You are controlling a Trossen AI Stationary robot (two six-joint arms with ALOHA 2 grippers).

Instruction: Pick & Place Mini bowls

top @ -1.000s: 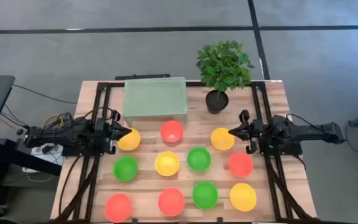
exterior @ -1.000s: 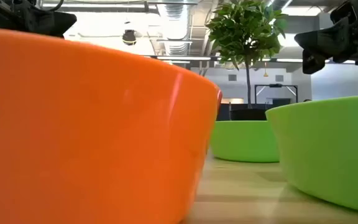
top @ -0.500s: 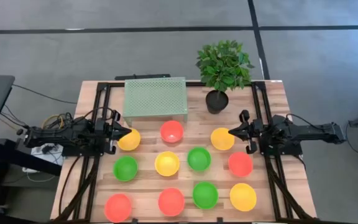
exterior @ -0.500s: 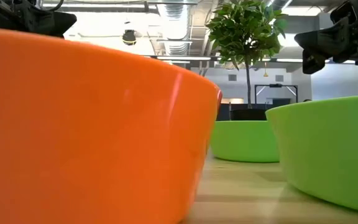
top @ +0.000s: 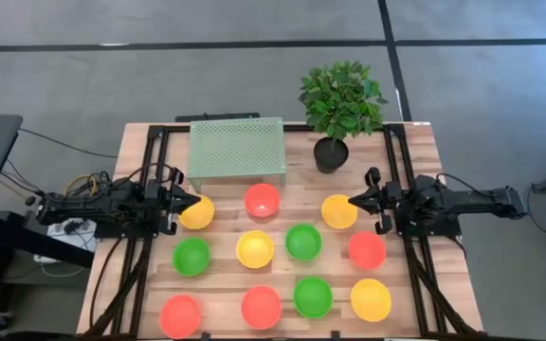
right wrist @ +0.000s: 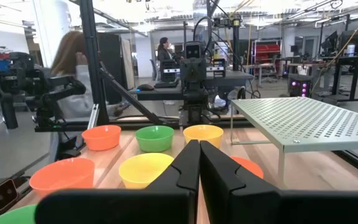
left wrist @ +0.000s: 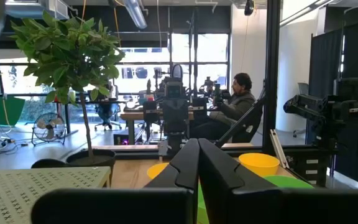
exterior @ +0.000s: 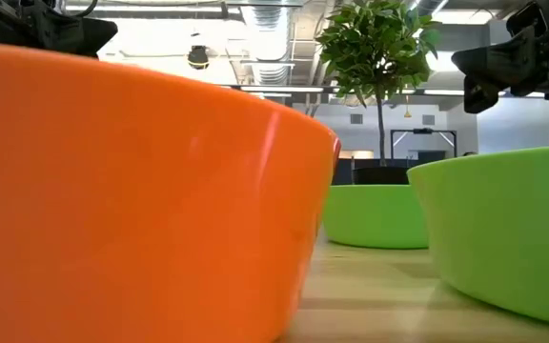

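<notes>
Several mini bowls in yellow, red and green sit upright on their bases on the wooden table, in three rows. My left gripper point(top: 195, 202) hovers shut above the left rim of the far-left yellow bowl point(top: 198, 214); its fingers point(left wrist: 199, 163) are pressed together. My right gripper point(top: 354, 201) hovers shut above the right rim of the far-right yellow bowl point(top: 338, 211); its fingers point(right wrist: 199, 163) are also together. The low view shows a red bowl point(exterior: 132, 200) and green bowls point(exterior: 503, 229) up close.
A pale green perforated rack point(top: 236, 150) stands at the far edge, with a potted plant point(top: 337, 109) in a black pot to its right. Black rails point(top: 401, 189) run along both table sides. A person point(left wrist: 238, 102) sits in the room beyond the table.
</notes>
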